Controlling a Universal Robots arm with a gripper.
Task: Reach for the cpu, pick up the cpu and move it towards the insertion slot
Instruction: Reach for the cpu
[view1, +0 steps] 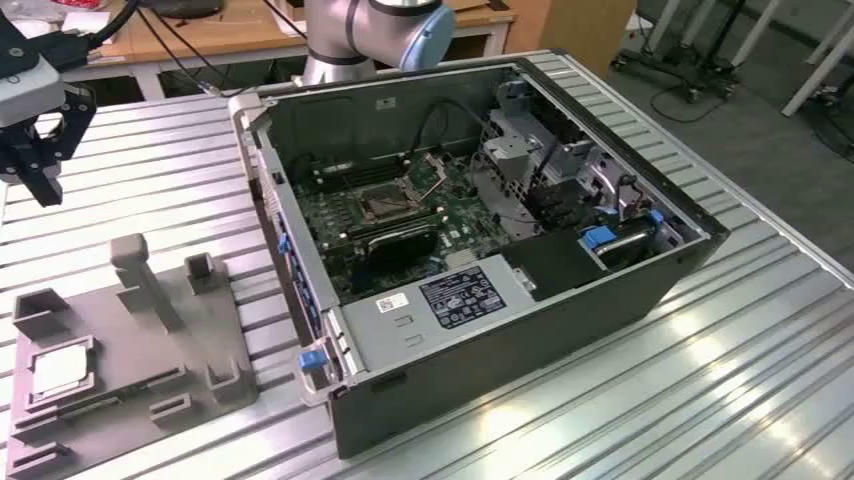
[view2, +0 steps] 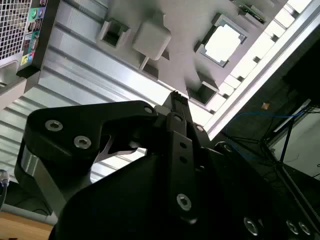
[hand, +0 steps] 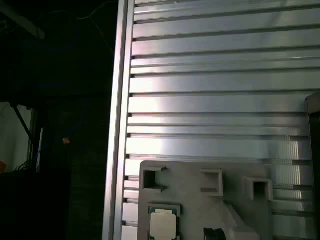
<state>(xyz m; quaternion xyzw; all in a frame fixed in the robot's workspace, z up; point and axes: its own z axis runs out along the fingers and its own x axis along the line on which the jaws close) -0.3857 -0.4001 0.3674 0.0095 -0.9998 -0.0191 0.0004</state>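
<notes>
With the gripper (view1: 43, 193) hovering pinched together and empty near the slatted table's (view1: 160, 130) far edge, well apart from the cpu (view1: 56, 372) in the grey holder's (view1: 134, 335) corner recess, a good reach probably means spreading, centring squarely and descending level.

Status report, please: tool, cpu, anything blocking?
Tool above the table, apart from the grey holder. Cpu lies in the holder, untouched. Nothing over it.
</notes>
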